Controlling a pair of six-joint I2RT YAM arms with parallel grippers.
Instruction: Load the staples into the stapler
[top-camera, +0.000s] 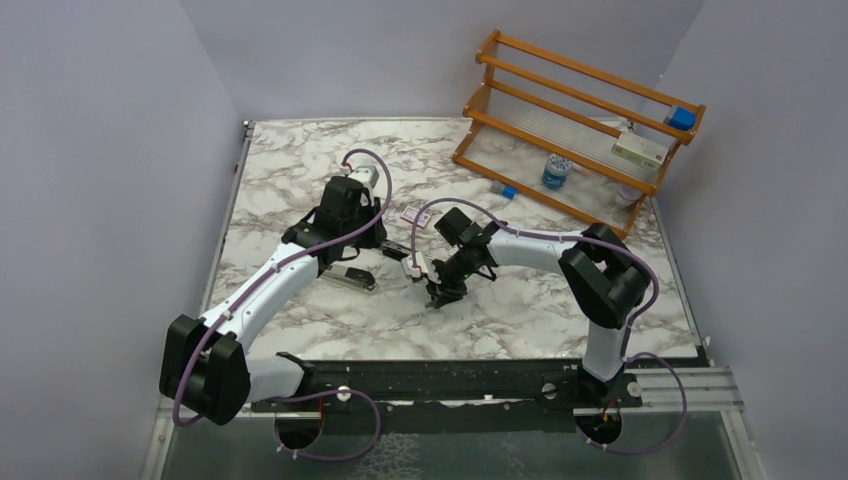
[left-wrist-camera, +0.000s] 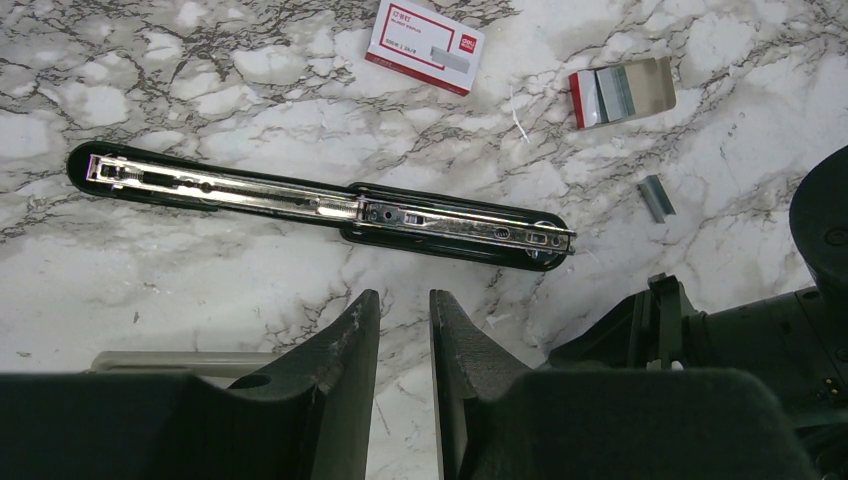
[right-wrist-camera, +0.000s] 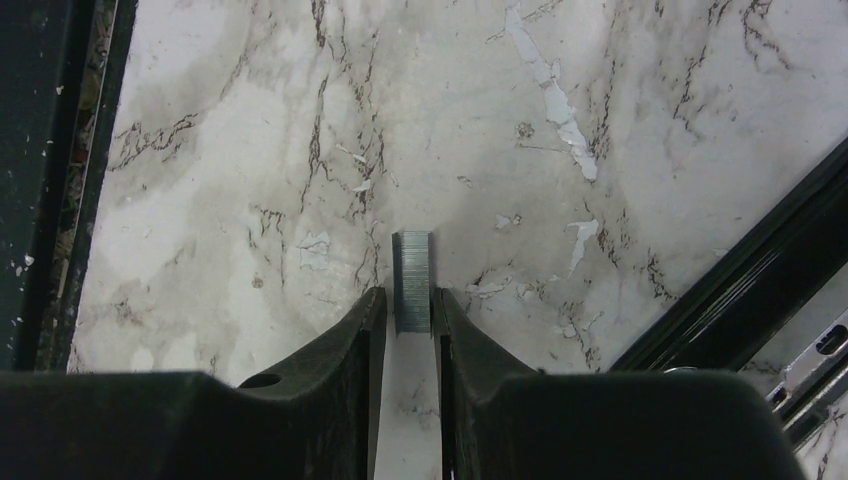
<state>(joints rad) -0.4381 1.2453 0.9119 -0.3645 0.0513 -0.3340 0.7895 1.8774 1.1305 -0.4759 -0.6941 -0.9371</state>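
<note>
Closest to your left wrist lens, the left gripper (left-wrist-camera: 404, 300) holds its two dark fingers a narrow gap apart with nothing between them, only the marble table (left-wrist-camera: 200, 300) below. Just beyond the fingertips the stapler (left-wrist-camera: 330, 205) lies crosswise. It is swung fully open so both halves form one long line, silver channel up, near the fingers but not touching them. Farther beyond and slightly right sits the staples box (left-wrist-camera: 420, 45), white label up. Right of it lies its inner tray (left-wrist-camera: 625, 92), pulled out and holding grey strips. Nearer the gripper, off to the right, a loose strip (left-wrist-camera: 656, 195) lies alone on the marble. The right arm (left-wrist-camera: 740, 330) fills that view's lower right corner.

You get the tray and the loose strip clearly only here. Overhead, the box is a small pink speck between the two wrists, and the left arm (top-camera: 290, 270) covers part of the stapler.

Moving right, the right wrist view gives you what the others do not. The right gripper (right-wrist-camera: 408, 296) is closing on a staple strip (right-wrist-camera: 411, 265) from its sides, the strip poking past the fingertips. You cannot tell whether it touches the marble. A black bar (right-wrist-camera: 730, 280) crosses that view's right side, and it is part of the open stapler.

Only overhead do you see the wooden rack (top-camera: 580, 120), well beyond the right gripper.
</note>
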